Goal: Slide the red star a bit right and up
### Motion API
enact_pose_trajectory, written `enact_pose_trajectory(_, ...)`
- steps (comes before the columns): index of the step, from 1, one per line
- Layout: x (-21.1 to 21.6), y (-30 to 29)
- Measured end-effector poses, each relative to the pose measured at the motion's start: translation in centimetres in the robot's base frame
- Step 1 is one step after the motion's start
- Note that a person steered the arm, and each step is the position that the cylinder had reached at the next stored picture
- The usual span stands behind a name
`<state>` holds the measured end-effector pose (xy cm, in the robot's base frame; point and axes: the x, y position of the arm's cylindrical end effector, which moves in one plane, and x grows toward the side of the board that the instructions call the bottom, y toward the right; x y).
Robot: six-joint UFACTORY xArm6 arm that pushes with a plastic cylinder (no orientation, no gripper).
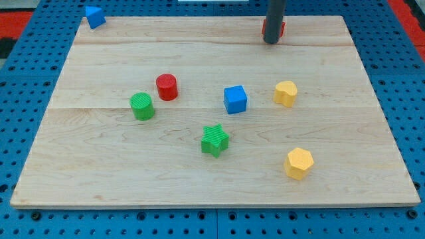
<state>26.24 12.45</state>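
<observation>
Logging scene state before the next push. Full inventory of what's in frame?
wooden board: 1, light wood, fills most of the view
blue pegboard: 1, blue, under and around the board
blue triangular block: 1, blue, board's top-left corner
red block: 1, red, top edge right of centre, mostly hidden behind the rod; shape unclear
red cylinder: 1, red, left of centre
green cylinder: 1, green, lower left of the red cylinder
blue cube: 1, blue, centre
green star: 1, green, below centre
yellow blocks: 2, yellow, one right of the blue cube, one lower right
my tip: 1, dark rod, in front of the red block

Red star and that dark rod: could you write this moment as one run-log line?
my tip: view's top, right of centre | red star: mostly hidden behind rod, touching or nearly | other blocks: apart, mostly lower down
</observation>
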Motion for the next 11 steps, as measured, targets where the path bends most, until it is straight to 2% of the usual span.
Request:
enact_pose_trajectory(1,-0.7,0.3)
enact_pose_trajectory(3,-1.8,-6.3)
enact_pose_trajectory(4,-2.2,-4.8)
enact_pose_trajectory(6,-2.8,2.2)
enact_pose_trajectory(8,-5.7,2.4)
enact_pose_trajectory(9,-5.7,2.9)
enact_pose_trajectory(11,-7.0,-2.3)
